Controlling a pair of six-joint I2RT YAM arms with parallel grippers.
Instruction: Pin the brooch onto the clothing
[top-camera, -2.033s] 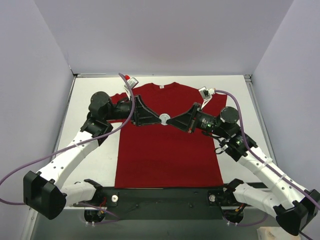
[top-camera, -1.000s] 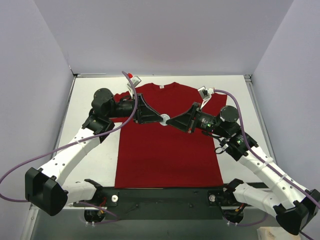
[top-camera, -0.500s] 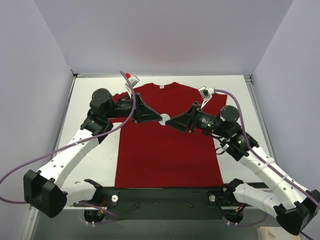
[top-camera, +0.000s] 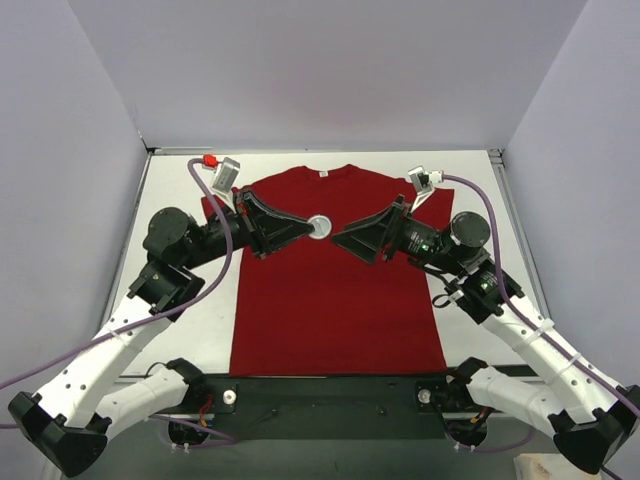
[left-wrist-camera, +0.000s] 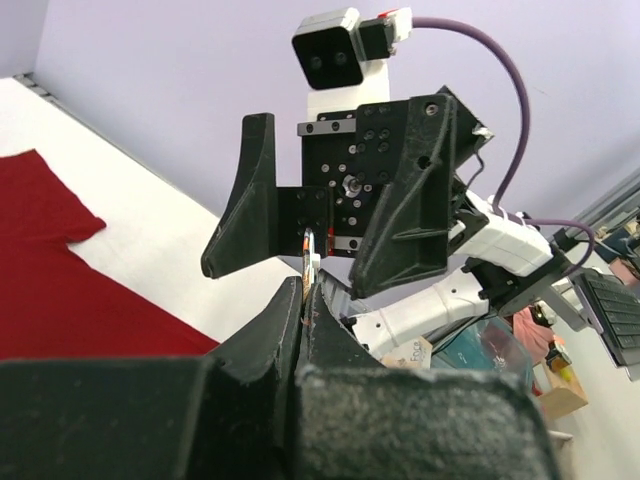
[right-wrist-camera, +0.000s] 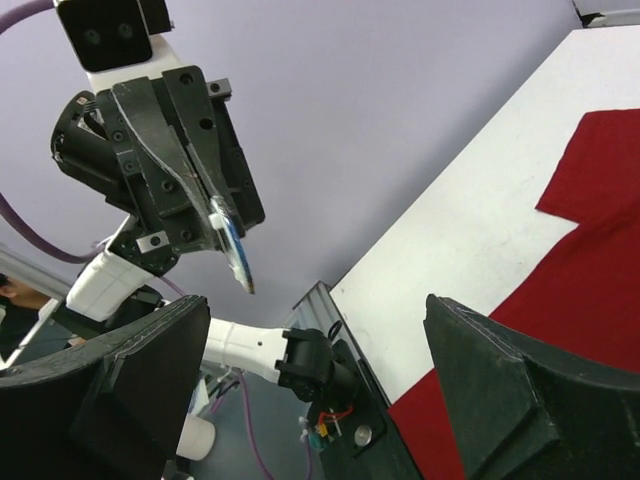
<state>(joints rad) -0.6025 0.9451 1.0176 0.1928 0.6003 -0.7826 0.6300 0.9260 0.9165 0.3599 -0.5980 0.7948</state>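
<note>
I have the tiny round badge-like brooch pinched edge-on at the tips of the left tool, whose jaws are closed tight on it. The right tool faces it from just beside, jaws spread wide and holding nothing, so the brooch rides on the left side alone.

It hangs in the air above the upper chest of the plain dark red short-sleeved T-shirt, not touching the fabric. The shirt lies flat in the middle of the white table, collar toward the far edge.

I judge this a handover step between the two tools, with the pinning itself not yet begun. Next I would keep the left tool up in the air, holding the brooch out to the right one. I would close the free right tool on the brooch there. I cannot tell from either wrist view how the pin sits.
</note>
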